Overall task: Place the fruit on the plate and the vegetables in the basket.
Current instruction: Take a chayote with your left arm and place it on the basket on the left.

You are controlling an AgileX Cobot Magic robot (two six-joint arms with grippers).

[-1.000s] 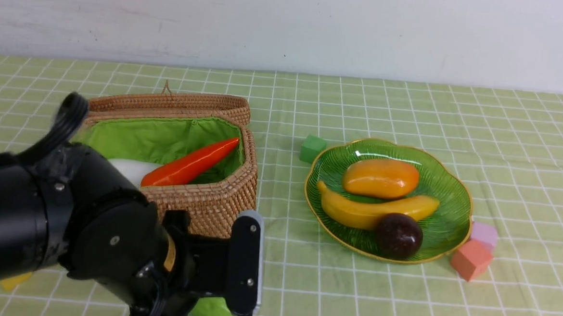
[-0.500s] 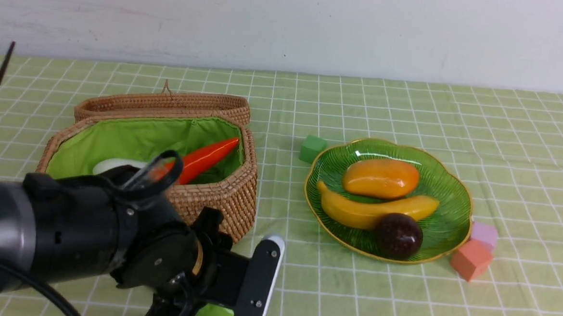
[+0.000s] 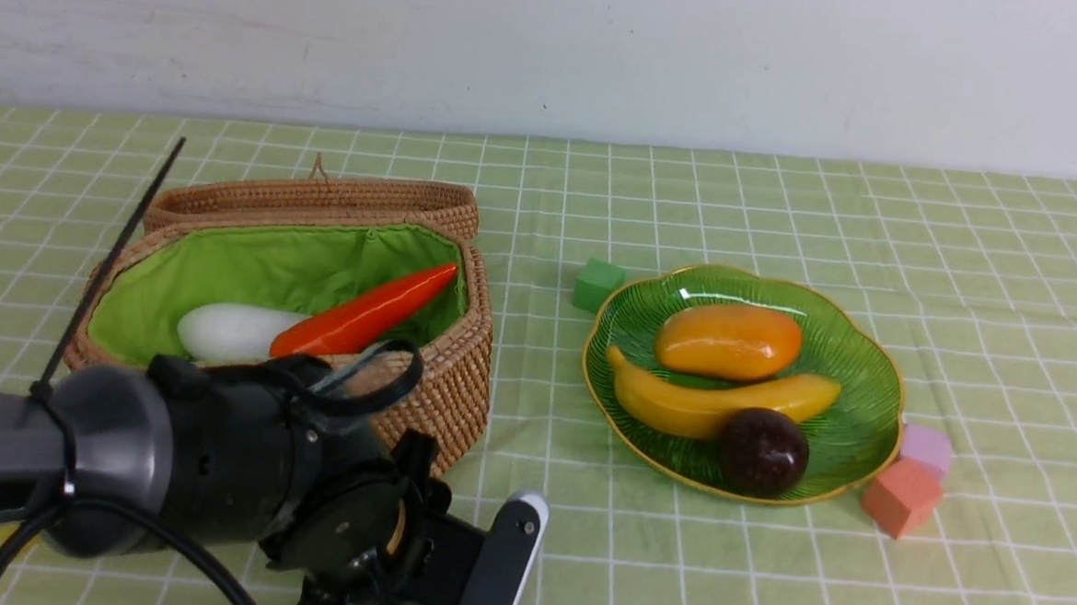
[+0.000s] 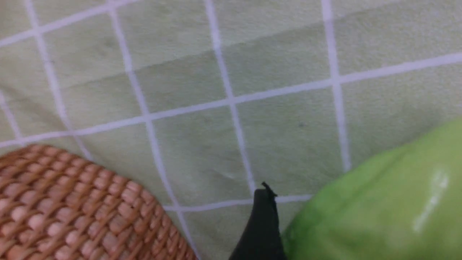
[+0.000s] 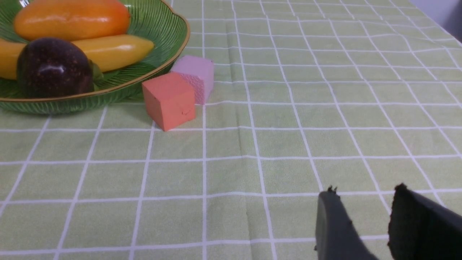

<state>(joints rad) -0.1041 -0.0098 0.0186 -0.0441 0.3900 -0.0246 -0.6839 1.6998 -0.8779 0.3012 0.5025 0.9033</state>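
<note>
**Green gourd is all that remains: left arm drops to it**

Over the last second the left arm has swung down and cleared the woven wicker basket [image 3: 462, 354]. Inside, the smooth white radish [image 3: 228, 330] and long red pepper [image 3: 363, 316] lie on bright cloth lining. The left gripper [image 3: 449, 593] now sits low, jaws spread wide about the glossy light-green gourd [image 4: 379, 202] on the tablecloth just before the basket, apparently not yet clamped. The ribbed glass plate [image 3: 864, 430] holds the mango [image 3: 728, 340], banana [image 3: 708, 405] and purple-brown ball [image 3: 761, 451]. The right gripper [image 5: 371, 213] is parted and empty.
</note>
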